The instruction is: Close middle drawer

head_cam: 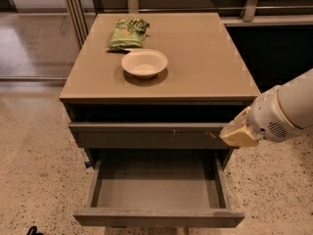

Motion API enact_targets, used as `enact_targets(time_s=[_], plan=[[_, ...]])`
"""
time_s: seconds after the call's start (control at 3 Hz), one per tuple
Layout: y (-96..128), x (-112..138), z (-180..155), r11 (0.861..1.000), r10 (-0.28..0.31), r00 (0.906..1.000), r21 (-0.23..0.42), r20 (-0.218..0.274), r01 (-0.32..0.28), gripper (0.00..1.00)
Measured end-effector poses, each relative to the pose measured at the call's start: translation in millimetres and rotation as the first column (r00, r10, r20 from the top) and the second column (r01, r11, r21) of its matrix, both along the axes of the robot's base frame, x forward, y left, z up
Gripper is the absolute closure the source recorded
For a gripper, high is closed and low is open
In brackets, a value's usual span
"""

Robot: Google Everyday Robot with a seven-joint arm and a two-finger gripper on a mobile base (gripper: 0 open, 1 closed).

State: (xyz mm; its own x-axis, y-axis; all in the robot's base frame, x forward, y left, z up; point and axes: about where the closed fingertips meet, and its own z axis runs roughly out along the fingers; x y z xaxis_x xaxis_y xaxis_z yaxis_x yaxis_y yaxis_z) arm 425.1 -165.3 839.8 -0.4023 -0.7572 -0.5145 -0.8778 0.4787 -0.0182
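Camera view: middle drawer [156, 190] pulled out; gripper [238, 132] by right end of scratched drawer [146, 134], grip state unclear; green packet [128, 33] print unreadable.

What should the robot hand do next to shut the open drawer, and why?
Probably lower the gripper toward the front of the middle drawer to push it. It is pulled far out, and the gripper sits higher, beside the right end of the scratched drawer.
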Motion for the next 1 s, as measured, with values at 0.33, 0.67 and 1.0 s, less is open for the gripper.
enact_targets(time_s=[0.33, 0.67, 1.0], plan=[[21, -13, -17, 0.996, -0.055, 0.9984, 0.064, 0.011, 0.054, 1.0], [53, -36, -56, 0.983, -0.137, 0.9905, 0.124, -0.005, 0.137, 1.0], [76, -56, -118, 0.966, -0.195, 0.9796, 0.165, -0.047, 0.2, 1.0]])
